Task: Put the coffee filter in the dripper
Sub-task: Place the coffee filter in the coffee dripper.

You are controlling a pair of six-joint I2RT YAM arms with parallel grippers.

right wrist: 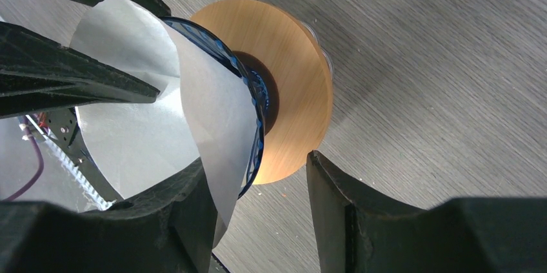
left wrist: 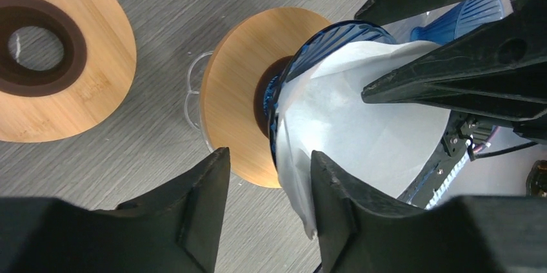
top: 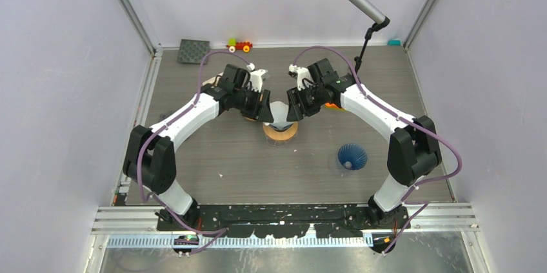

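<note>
White paper filter (left wrist: 348,131) sits in the blue dripper (left wrist: 308,48) on its round wooden base (left wrist: 235,92) in the middle of the table (top: 258,163), and the left gripper (left wrist: 269,155) and right gripper (right wrist: 257,161) stand half open at its rim, one from each side, squeezing nothing.

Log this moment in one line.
filter: in dripper | left fingers: straddling rim | right fingers: straddling rim

Dripper (top: 280,133) and blue cone (top: 352,156) on table (top: 258,170)
</note>
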